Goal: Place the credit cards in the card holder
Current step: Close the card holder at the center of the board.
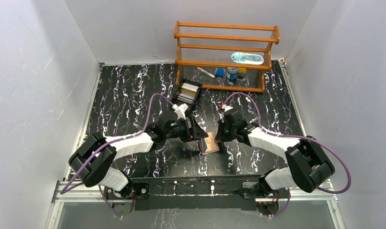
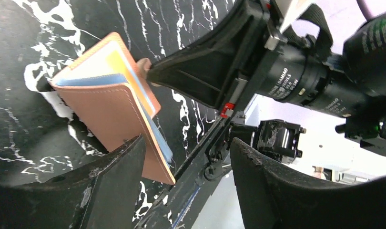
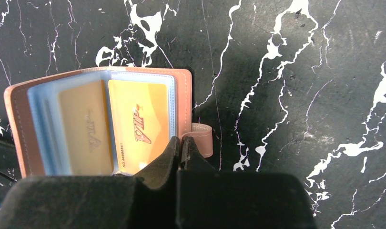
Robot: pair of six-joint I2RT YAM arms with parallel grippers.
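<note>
The tan leather folding card holder [image 3: 184, 102] stands open between both grippers, its near corner hidden under the right gripper [image 3: 181, 145]; those jaws are together, pinching its edge beside the snap tab [image 3: 203, 138]; two orange plastic cards [image 3: 138, 126] sit pocketed; the left gripper [image 2: 187, 143] reaches level, jaws apart and empty above the holder.

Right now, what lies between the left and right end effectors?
The open card holder, with orange cards in its pockets, lies between the left end effector and right end effector; the top view shows it.

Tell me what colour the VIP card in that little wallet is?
Golden orange; the VIP card shows best in the right wrist view.
</note>
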